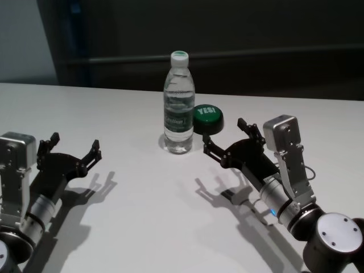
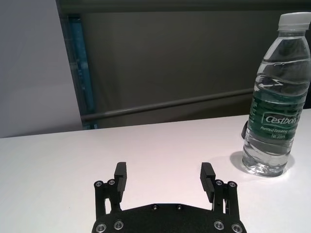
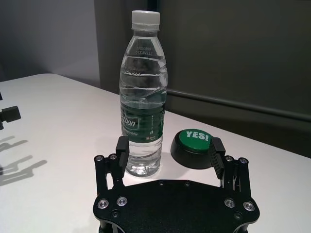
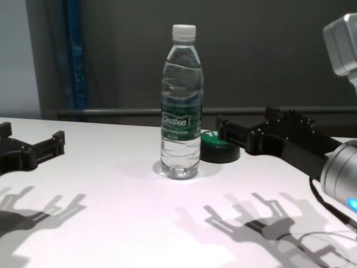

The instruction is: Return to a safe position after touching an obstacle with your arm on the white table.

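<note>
Since my right gripper (image 1: 224,138) floats near the tall clear ribbed plastic bottle (image 1: 178,105) with its fingers spread wide and touching nothing, I judge the contact step over or not begun, and the pull-back outstanding. The bottle stands upright on the matte white table (image 1: 142,227), just beside a low glossy green-topped black disc (image 1: 207,118). My left gripper (image 1: 75,147) hovers well apart, fingers wide too.

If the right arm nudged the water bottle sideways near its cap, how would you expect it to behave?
The water bottle stands upright, tall on a narrow base, so it would probably tip rather than slide. It looks nearly full, so likely heavy for its size. Being round, it may roll across the white table.
</note>
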